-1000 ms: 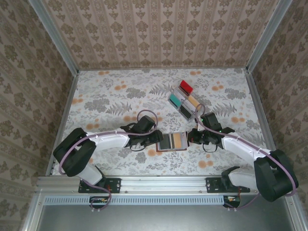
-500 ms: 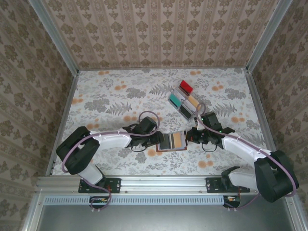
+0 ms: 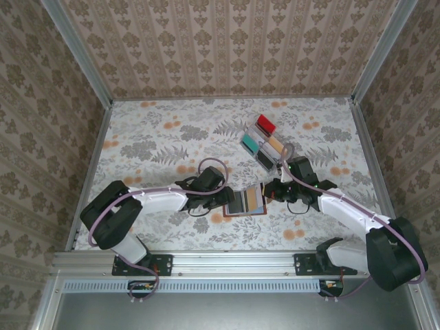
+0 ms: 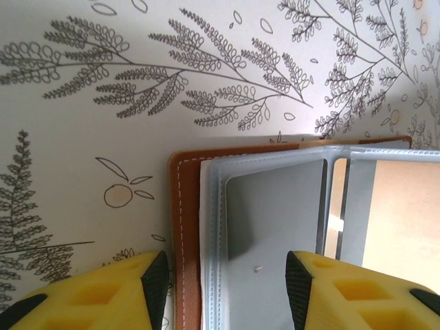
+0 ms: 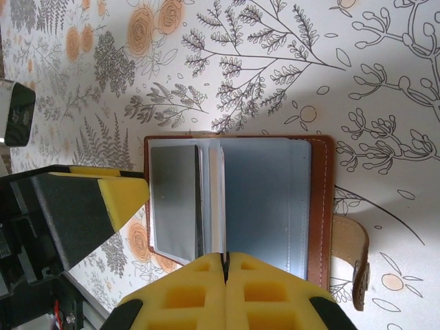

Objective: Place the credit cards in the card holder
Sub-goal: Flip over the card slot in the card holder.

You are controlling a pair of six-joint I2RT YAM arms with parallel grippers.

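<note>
The brown card holder [image 3: 237, 212] lies open on the table between both arms, grey sleeves on one half [image 4: 275, 220] and a blue pocket on the other [image 5: 268, 199]. My left gripper [image 4: 227, 289] is open. One of its fingers stands just outside the brown edge [image 4: 184, 227] and the other over the grey sleeve. My right gripper [image 5: 225, 258] is shut on the edge of a clear sleeve page of the holder. The page is lifted over the holder's middle and looks tan from above [image 3: 256, 199].
A clear slotted rack of coloured pieces [image 3: 263, 141] stands behind the right arm. The holder's clasp tab [image 5: 350, 261] sticks out toward the right arm. Metal-framed walls enclose the table, with open floral surface at the back left [image 3: 158, 137].
My right gripper has drawn slightly away from me and to the left, tipping the holder's tan-looking sleeve page up over the holder. The left gripper edged a little toward the holder, then stayed.
</note>
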